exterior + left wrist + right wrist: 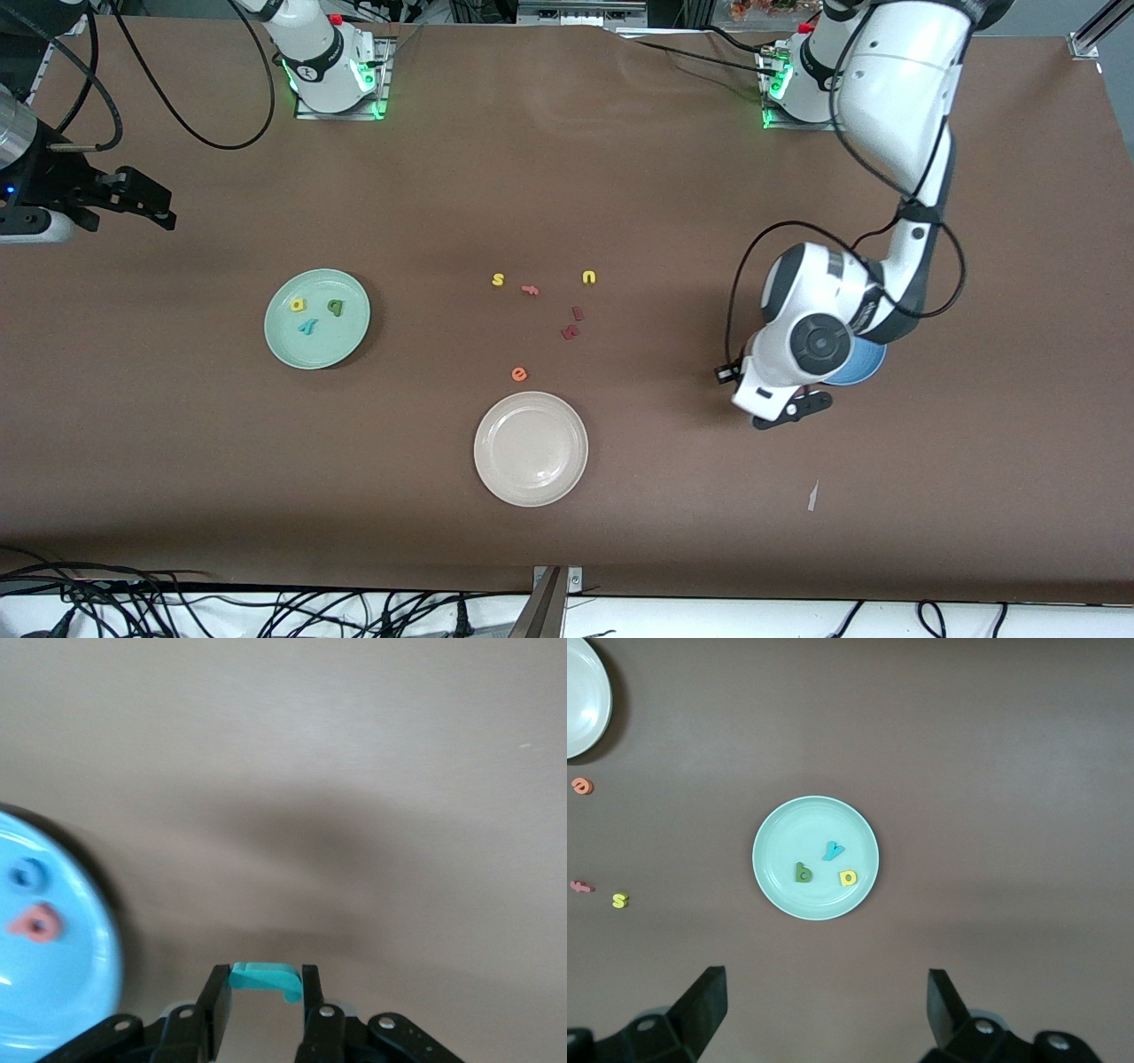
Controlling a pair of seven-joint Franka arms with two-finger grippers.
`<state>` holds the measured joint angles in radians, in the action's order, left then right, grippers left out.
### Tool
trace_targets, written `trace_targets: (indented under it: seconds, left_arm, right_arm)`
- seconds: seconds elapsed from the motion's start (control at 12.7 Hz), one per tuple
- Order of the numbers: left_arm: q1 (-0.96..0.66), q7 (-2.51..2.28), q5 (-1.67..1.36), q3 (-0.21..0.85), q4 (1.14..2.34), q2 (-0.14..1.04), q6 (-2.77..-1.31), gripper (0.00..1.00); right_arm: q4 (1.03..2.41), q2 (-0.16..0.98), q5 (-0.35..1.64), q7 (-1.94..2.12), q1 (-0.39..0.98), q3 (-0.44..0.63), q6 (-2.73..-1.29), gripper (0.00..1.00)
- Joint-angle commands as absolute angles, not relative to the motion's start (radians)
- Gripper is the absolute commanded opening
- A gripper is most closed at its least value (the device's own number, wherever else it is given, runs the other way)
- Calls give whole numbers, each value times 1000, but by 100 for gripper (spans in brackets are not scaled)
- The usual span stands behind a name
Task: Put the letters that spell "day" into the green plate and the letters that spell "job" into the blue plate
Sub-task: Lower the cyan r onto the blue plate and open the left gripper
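The cream-white plate [531, 448] is taken as landmark. The green plate [317, 318] lies farther from the front camera than it, toward the right arm's end of the table, with bare brown table [620, 549] all around its rim. On it the yellow a [298, 305], the dark green d [335, 307] and the teal y [307, 326] are seen, set near one another and inside the rim.

The blue plate [858, 365] lies toward the left arm's end, well apart from the cream-white plate, and is mostly hidden in the front view by the left arm. In the left wrist view the blue o [27, 874] and the pinkish-red b [36, 927] rest on it. The left gripper [266, 988] is held over bare table just beside that plate's rim, and the teal j [264, 977] is pinched between its narrowed fingers.

Between the plates, farther from the camera than the cream-white plate, loose letters are scattered: an orange e [519, 374] just beside its rim, a yellow s [498, 280], a yellow u [589, 277] and some dark red letters [572, 324].

The right gripper [826, 1005] waits high above the green plate, its fingers spread wide with nothing held
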<state>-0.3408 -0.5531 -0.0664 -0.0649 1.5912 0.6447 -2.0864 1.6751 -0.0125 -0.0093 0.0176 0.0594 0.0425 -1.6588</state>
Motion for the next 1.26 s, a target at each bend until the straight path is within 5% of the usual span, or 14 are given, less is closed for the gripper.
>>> trace_targets:
  seconds: [0.0, 0.32, 0.55, 0.63, 0.71, 0.79, 1.18]
  left_arm:
    - [-289, -409, -38, -58, 1918, 433, -2244, 24]
    - [-177, -192, -38, -60, 2146, 299, -2383, 25]
    - [-149, -135, -38, -60, 2186, 304, -2437, 29]
    - [-149, -137, -38, -60, 2181, 307, -2437, 39]
    - [-143, -141, -38, -61, 2165, 304, -2419, 78]
    - [-132, -143, -38, -63, 2131, 299, -2380, 100]
    - [-89, -140, -38, -63, 1812, 299, -1910, 100]
  right_arm:
    - [1681, -23, -11, 12, 58, 38, -1658, 100]
    - [1680, -25, -12, 14, 58, 37, -1651, 100]
    - [1680, -25, -12, 14, 58, 38, -1649, 100]
    - [1680, -25, -11, 14, 58, 37, -1648, 100]
    - [1680, -25, -12, 14, 58, 35, -1651, 100]
    - [1680, -25, -12, 12, 60, 34, -1648, 100]
    - [1680, -23, -11, 14, 55, 43, -1651, 100]
